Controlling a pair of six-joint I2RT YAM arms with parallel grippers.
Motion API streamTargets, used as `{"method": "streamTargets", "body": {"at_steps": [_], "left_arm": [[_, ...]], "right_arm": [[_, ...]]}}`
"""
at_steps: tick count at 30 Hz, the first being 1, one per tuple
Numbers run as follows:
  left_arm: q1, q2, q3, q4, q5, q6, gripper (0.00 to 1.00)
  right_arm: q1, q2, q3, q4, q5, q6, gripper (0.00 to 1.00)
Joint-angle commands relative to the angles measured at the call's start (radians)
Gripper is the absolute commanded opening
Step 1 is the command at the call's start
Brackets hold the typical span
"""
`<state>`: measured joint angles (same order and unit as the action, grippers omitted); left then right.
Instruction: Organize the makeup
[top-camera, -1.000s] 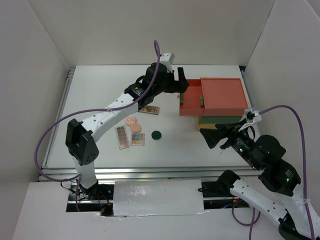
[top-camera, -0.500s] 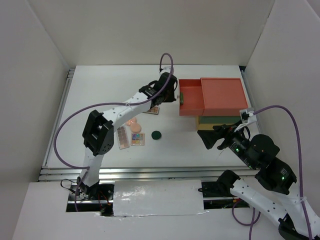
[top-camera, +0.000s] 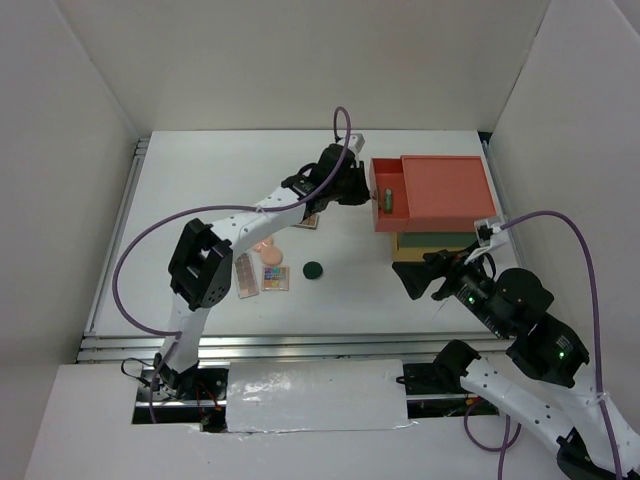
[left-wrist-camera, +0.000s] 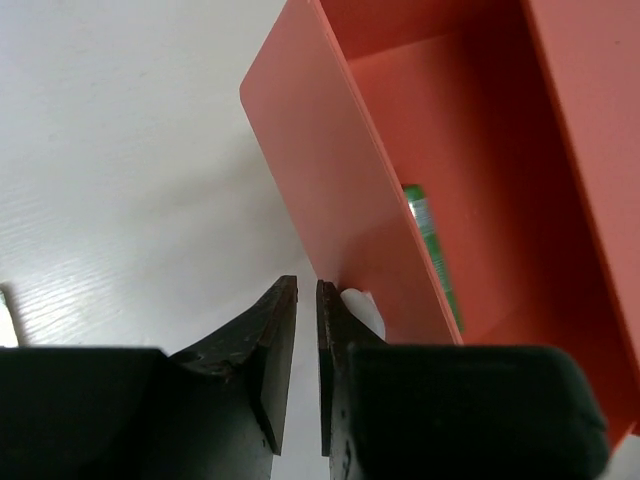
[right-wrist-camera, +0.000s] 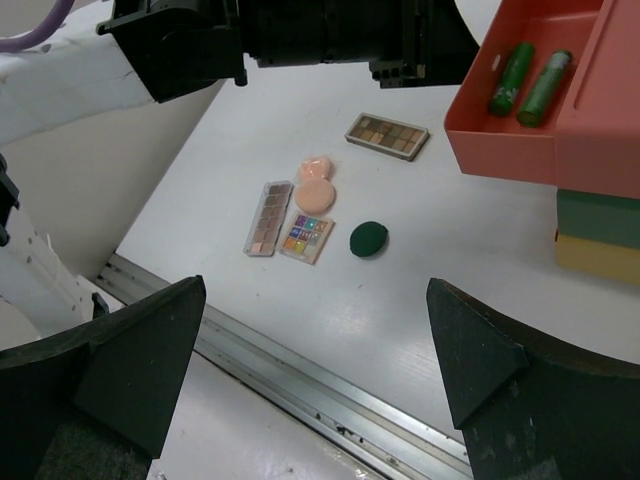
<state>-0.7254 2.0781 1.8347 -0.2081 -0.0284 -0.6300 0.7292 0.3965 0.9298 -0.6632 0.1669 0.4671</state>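
My left gripper (top-camera: 362, 192) is slightly open with nothing between its fingers and rests against the front wall of the red drawer (left-wrist-camera: 330, 190), beside a small white knob (left-wrist-camera: 366, 306). Two green tubes (right-wrist-camera: 512, 78) (right-wrist-camera: 545, 87) lie in the drawer, which stands partly open. On the table lie a long palette (right-wrist-camera: 386, 136), a second long palette (right-wrist-camera: 269, 218), a square multicoloured palette (right-wrist-camera: 307, 238), two peach compacts (right-wrist-camera: 317, 166) (right-wrist-camera: 313, 194) and a dark green disc (right-wrist-camera: 368, 239). My right gripper (right-wrist-camera: 315, 283) hovers wide open and empty at the near right, above the table.
The drawer box (top-camera: 445, 190) stands at the back right, red on top of green (top-camera: 440, 240) and yellow (top-camera: 408, 256) levels. A metal rail (right-wrist-camera: 330, 395) runs along the table's near edge. White walls close in the left, back and right sides.
My left gripper came down from above the drawer, closing to a small gap, and now sits at the drawer's front. The red drawer has slid to the right, further into the box.
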Motion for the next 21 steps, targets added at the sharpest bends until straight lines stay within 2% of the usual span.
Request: {"method": "streamTargets", "body": {"at_steps": [1,11,21], "left_arm": [[-0.006,0.039,0.057,0.091,0.076,-0.007,0.27],[-0.006,0.125,0.123,0.171,0.139,-0.06,0.3],[-0.009,0.129,0.083,0.326,0.22,-0.111,0.36]], "right_arm": [[0.007,0.013,-0.014,0.054,-0.009,-0.002,1.0],[0.007,0.036,-0.034,0.073,-0.032,-0.01,1.0],[0.007,0.042,-0.039,0.08,-0.041,-0.016,1.0]]}}
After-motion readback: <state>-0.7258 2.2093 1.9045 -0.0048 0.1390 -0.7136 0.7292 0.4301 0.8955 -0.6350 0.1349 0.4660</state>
